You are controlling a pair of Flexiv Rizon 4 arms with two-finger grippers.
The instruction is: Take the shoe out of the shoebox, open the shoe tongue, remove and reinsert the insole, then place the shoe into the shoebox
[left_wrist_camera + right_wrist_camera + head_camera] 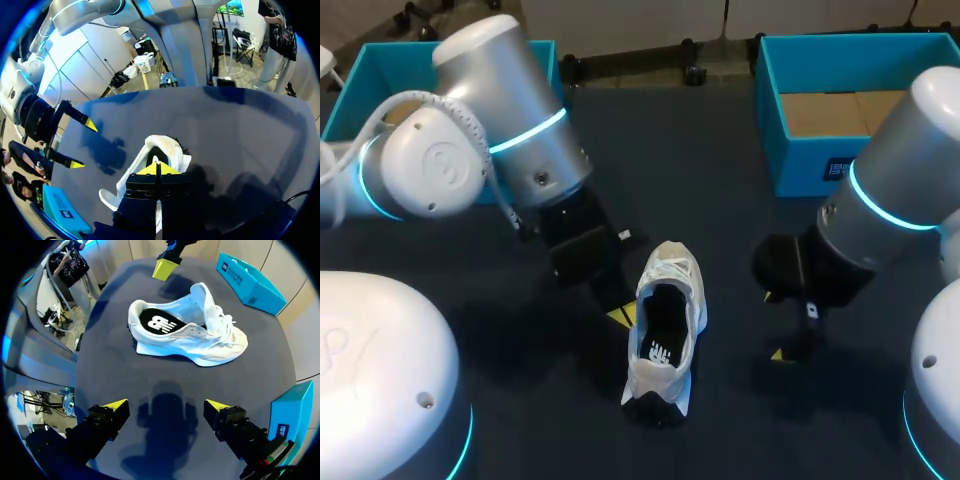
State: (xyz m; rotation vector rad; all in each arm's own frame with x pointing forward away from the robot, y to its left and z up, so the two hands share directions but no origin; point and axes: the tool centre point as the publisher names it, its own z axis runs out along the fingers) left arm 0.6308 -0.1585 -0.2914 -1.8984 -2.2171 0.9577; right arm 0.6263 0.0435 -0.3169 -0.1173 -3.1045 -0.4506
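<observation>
The left gripper, its fingers pressed together, hangs just left of the open collar of the white sneaker. The right gripper, fingers spread apart, faces the sneaker's side, well apart from it. The sneaker stands upright mid-table. A blue shoebox sits at the far right corner.

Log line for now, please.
shoe: upright on table, insole in | left gripper: shut, beside shoe | right gripper: open, clear of shoe
</observation>
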